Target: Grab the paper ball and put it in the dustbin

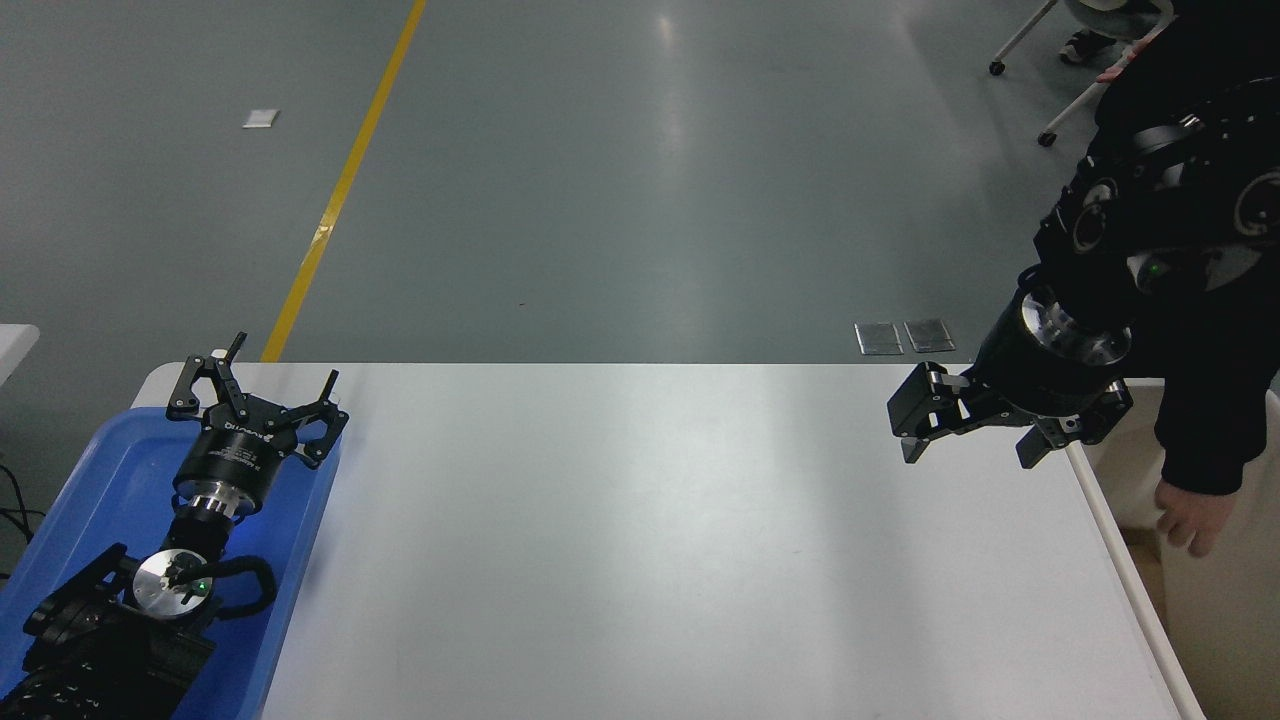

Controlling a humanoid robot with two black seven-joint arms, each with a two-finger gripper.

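No paper ball shows on the table or anywhere else in view. The cream-white dustbin [1135, 590] stands against the table's right edge, with only its left rim and part of a wall showing. My right gripper [968, 452] hangs open over the table's far right corner, just left of the dustbin, with nothing between its fingers. My left gripper [257, 400] is parked open over the blue tray [110, 470] at the lower left.
A person in black stands at the right edge, one hand [1190, 520] reaching down into the dustbin close behind my right arm. A white table [650, 540] spans the middle. Beyond it lie grey floor, a yellow line [340, 190] and chair wheels [1045, 138].
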